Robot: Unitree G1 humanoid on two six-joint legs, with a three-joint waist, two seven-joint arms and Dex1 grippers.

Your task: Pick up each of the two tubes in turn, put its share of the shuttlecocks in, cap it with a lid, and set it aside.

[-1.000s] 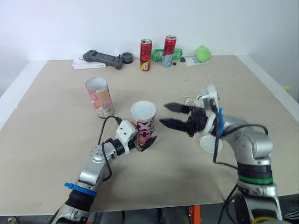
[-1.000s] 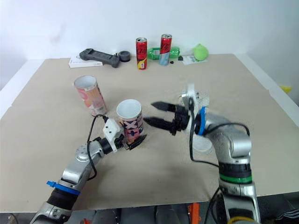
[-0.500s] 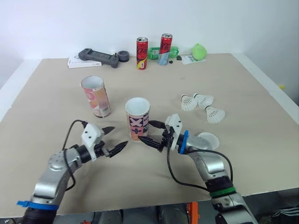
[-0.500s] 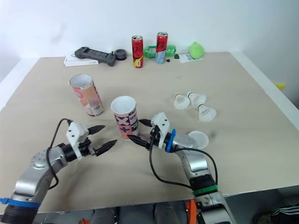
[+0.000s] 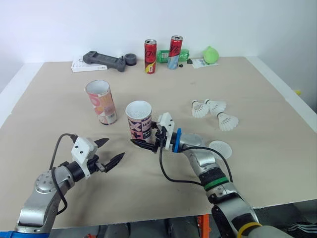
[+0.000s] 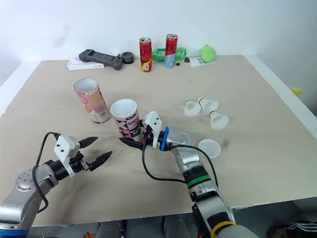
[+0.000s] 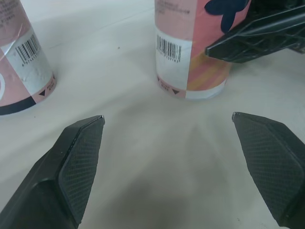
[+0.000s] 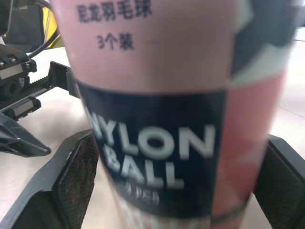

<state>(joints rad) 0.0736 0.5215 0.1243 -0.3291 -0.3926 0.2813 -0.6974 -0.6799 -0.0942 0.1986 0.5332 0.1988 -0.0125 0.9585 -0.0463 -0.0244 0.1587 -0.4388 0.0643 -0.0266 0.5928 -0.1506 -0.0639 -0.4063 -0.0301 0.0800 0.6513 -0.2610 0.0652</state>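
Observation:
Two pink shuttlecock tubes stand open-topped on the table: the far tube at the left and the near tube mid-table, leaning slightly. My right gripper is shut on the near tube low down, one finger on each side. My left gripper is open and holds nothing, a little left of and nearer than that tube. Three white shuttlecocks lie to the right. A white lid lies by my right forearm.
At the table's far edge stand two drink cans, a green bottle, a green ball, a black controller and a tape roll. The table's right edge runs past the shuttlecocks.
My left gripper let go of the near tube and drew back to the left, open. My right gripper crossed over and closed round that tube, which shifted slightly left.

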